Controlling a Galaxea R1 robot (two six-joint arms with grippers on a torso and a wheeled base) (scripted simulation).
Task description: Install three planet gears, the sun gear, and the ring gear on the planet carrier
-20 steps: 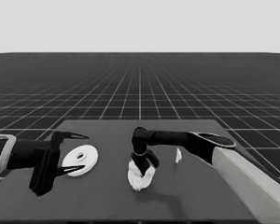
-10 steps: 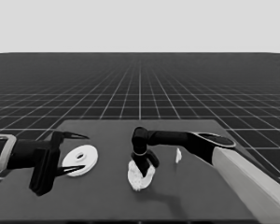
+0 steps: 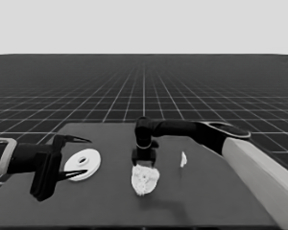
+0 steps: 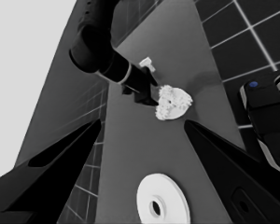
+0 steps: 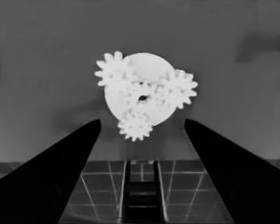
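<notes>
The smaller round part (image 5: 150, 64) lies mid-table with three gears (image 5: 114, 70) around its rim and a fourth gear (image 5: 141, 95) over its centre hole. In the head view this cluster (image 3: 145, 179) sits just in front of my right gripper (image 3: 145, 163), which hangs a little above it, open and holding nothing; the same gripper (image 5: 141, 122) shows its fingers spread wide. The larger round part (image 3: 82, 164) lies flat at the table's left end, under the fingers of my waiting left gripper (image 3: 86, 155), which is open and not gripping it.
A thin white piece (image 3: 183, 159) stands to the right of the gear cluster, also seen past the right arm (image 4: 107, 60) as a small piece (image 4: 147, 63). Dark machinery with blue lights (image 4: 266, 116) sits beyond the table's edge.
</notes>
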